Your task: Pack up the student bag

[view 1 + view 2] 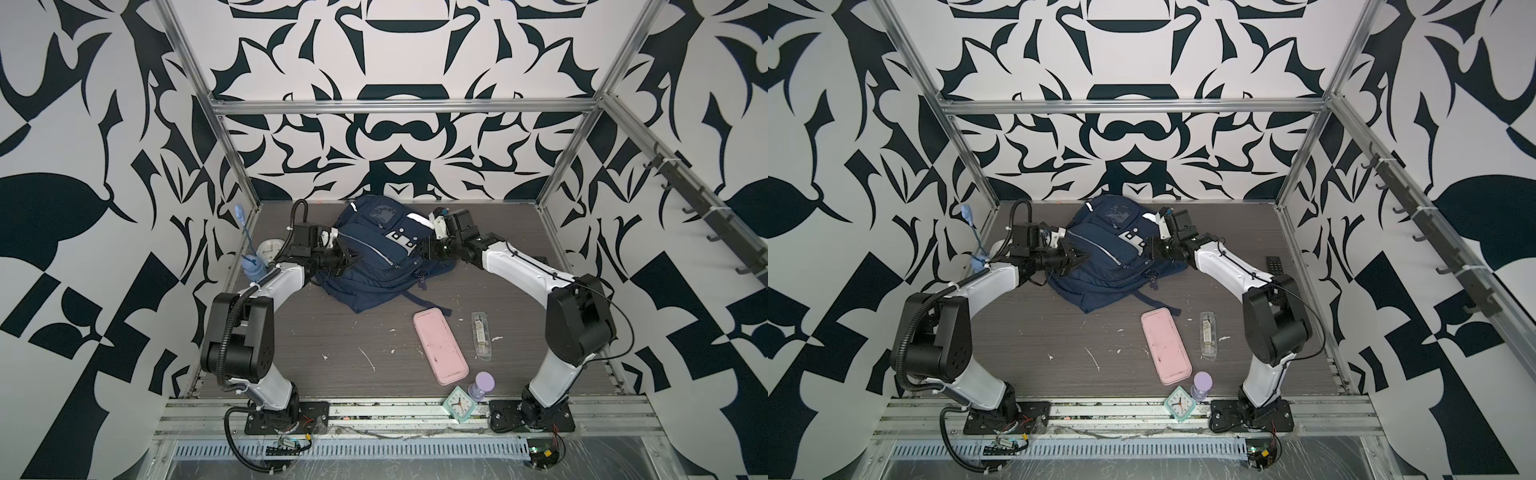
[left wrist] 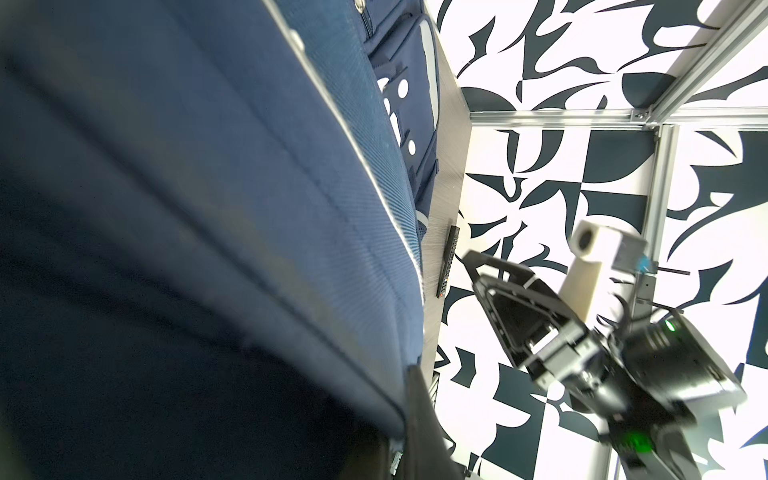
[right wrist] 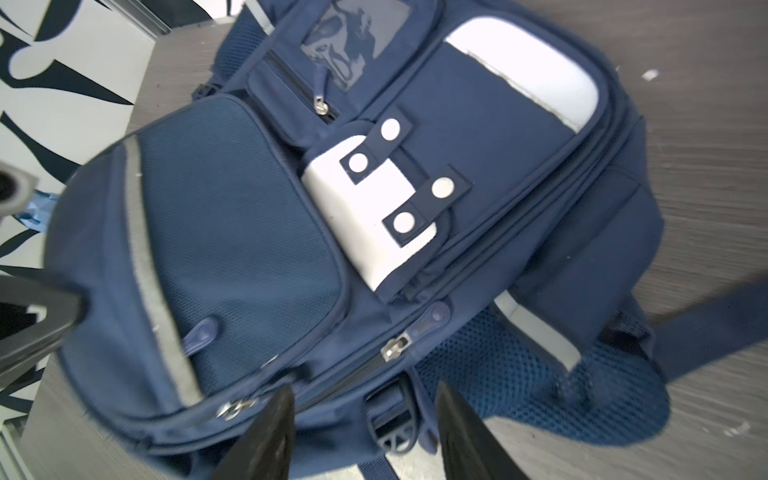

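Note:
The student bag (image 1: pixel 374 249) (image 1: pixel 1108 253), a navy-blue backpack with silver strips and a white flap pocket, lies at the back middle of the table in both top views. My left gripper (image 1: pixel 344 258) (image 1: pixel 1075 259) is at the bag's left side, shut on a fold of its fabric. That blue fabric (image 2: pixel 208 208) fills the left half of the left wrist view right up to the left gripper (image 2: pixel 405 419). My right gripper (image 1: pixel 424 245) (image 1: pixel 1152 245) (image 3: pixel 365 403) is at the bag's right side, open. A strap buckle (image 3: pixel 392 428) lies between its fingers without touching them.
A pink pencil case (image 1: pixel 440 347), a clear slim case (image 1: pixel 482 334), a mint clock (image 1: pixel 459 405) and a purple-capped bottle (image 1: pixel 482 384) lie front right. A black remote (image 1: pixel 1276 264) sits by the right wall. A white dial (image 1: pixel 266 249) and a blue bottle (image 1: pixel 253 270) are at the left.

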